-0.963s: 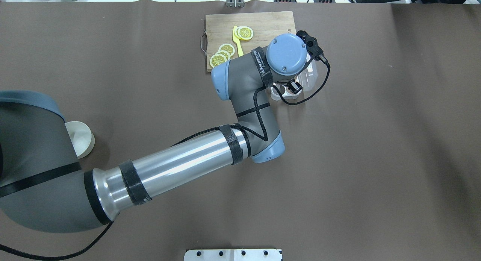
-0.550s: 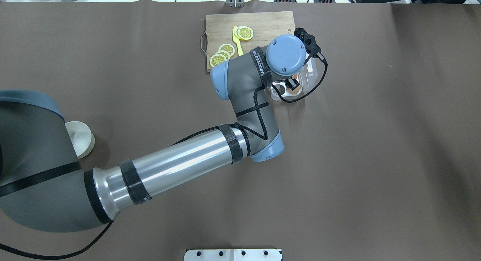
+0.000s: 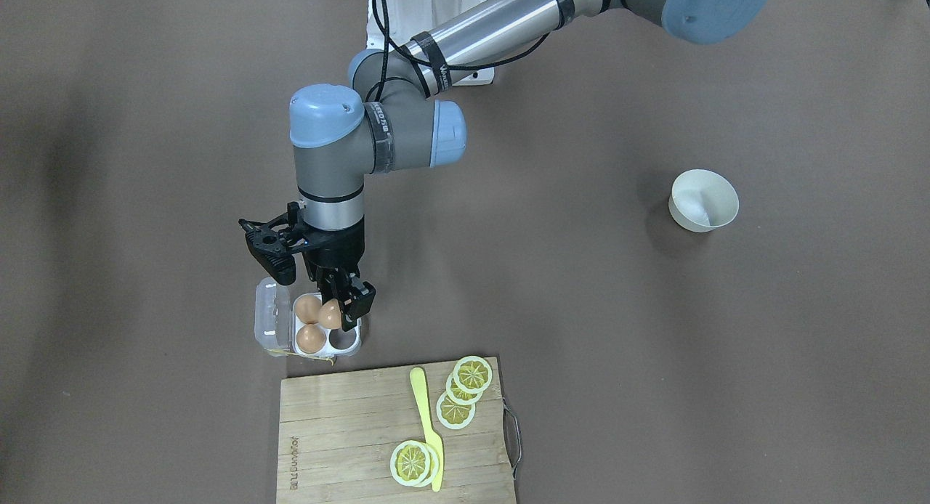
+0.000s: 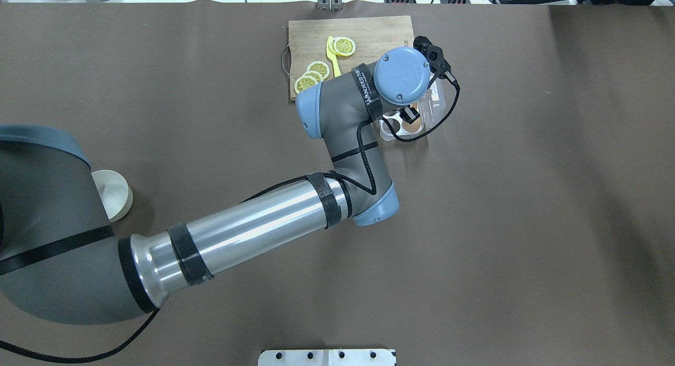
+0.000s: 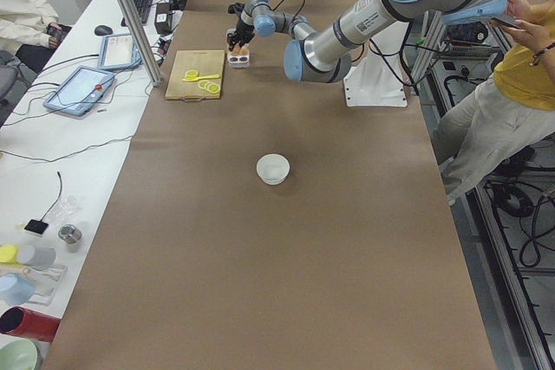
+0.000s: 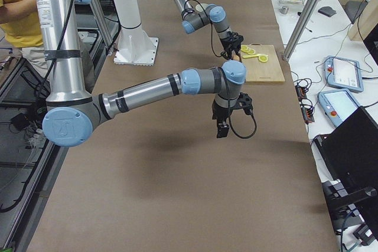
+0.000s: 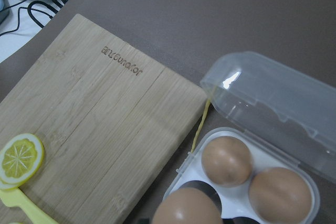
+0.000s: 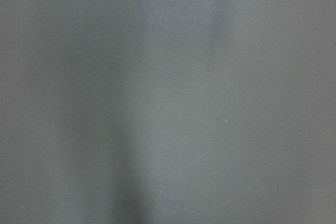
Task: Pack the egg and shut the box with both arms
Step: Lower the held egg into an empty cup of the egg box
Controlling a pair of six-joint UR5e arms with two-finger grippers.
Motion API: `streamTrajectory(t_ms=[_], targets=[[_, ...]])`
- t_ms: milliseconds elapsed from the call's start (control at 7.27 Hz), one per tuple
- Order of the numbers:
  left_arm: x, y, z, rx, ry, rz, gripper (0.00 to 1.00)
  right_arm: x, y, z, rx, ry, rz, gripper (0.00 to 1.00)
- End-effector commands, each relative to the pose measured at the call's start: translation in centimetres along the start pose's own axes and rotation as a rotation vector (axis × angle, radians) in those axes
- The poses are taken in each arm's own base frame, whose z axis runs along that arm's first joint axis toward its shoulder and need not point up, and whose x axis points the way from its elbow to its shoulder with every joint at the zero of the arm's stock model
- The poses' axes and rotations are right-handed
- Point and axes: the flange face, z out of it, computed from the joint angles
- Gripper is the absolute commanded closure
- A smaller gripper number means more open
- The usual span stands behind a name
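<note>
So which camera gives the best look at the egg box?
The exterior front-facing view: the whole open box sits in frame. Left wrist crops it close; overhead, the left arm hides most; side views show it tiny.

Browns, yellow and clear plastic on a dull brown table (image 3: 654,344).
Egg (image 3: 330,314) and two other eggs (image 3: 311,337) plain brown; box (image 3: 266,311) clear, cells (image 3: 347,339) white; board (image 3: 341,424) pale streaked wood; lemon slices (image 3: 472,373) yellow, spoked; bowl (image 3: 703,199) white; left arm (image 3: 327,163) grey-silver, light-blue caps (image 3: 325,115), black claw (image 3: 338,305).

saw little of the box (image 4: 391,127) from overhead, mostly hidden under the wrist of the left arm (image 4: 343,113). caught only the top of the held egg (image 7: 186,209), cut by the wrist view's edge. could not judge the right gripper (image 6: 222,128), too small.
</note>
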Motion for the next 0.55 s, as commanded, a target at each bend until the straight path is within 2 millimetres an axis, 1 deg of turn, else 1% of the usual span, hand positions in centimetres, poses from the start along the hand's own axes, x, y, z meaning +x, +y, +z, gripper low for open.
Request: streamTrajectory(t_ms=[0, 275, 412], targets=[[0.06, -0.20, -0.18, 0.004, 0.001, 0.000, 0.54, 0.02, 0.01, 0.04, -0.001, 0.000, 0.002, 0.00], [0.23, -0.36, -0.33, 0.006, 0.002, -0.013, 0.43, 0.02, 0.01, 0.04, -0.001, 0.000, 0.002, 0.00], [0.23, -0.36, -0.33, 0.006, 0.002, -0.015, 0.32, -0.02, 0.02, -0.01, 0.000, 0.000, 0.001, 0.00]])
